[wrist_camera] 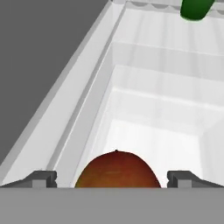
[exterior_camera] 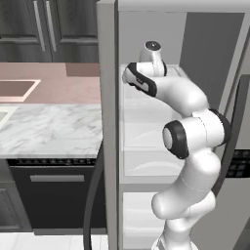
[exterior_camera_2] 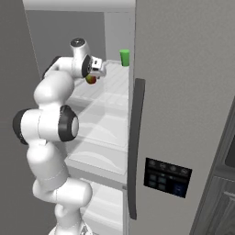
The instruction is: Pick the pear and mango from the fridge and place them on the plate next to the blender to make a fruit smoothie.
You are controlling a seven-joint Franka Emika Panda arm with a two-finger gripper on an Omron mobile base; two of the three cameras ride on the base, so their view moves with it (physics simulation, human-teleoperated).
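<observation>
The fridge (exterior_camera: pixel 108 122) stands open, and my arm reaches onto its upper glass shelf (exterior_camera_2: pixel 112 87). A mango (wrist_camera: pixel 116 170), mottled red and orange, lies on that shelf directly between my two fingertips (wrist_camera: pixel 41 178). My gripper (wrist_camera: pixel 113 179) is open, its jaws standing wide on either side of the fruit without touching it. From the right base view the mango (exterior_camera_2: pixel 91 80) sits just under my hand, with the gripper (exterior_camera_2: pixel 94 75) at it. The pear, the plate and the blender are out of view.
A green cup (exterior_camera_2: pixel 124 57) stands at the back of the same shelf, also at the top of the hand view (wrist_camera: pixel 195 8). The grey fridge door (exterior_camera_2: pixel 183 92) with its long handle (exterior_camera_2: pixel 134 147) is close on the right. A marble counter (exterior_camera: pixel 49 129) lies left of the fridge.
</observation>
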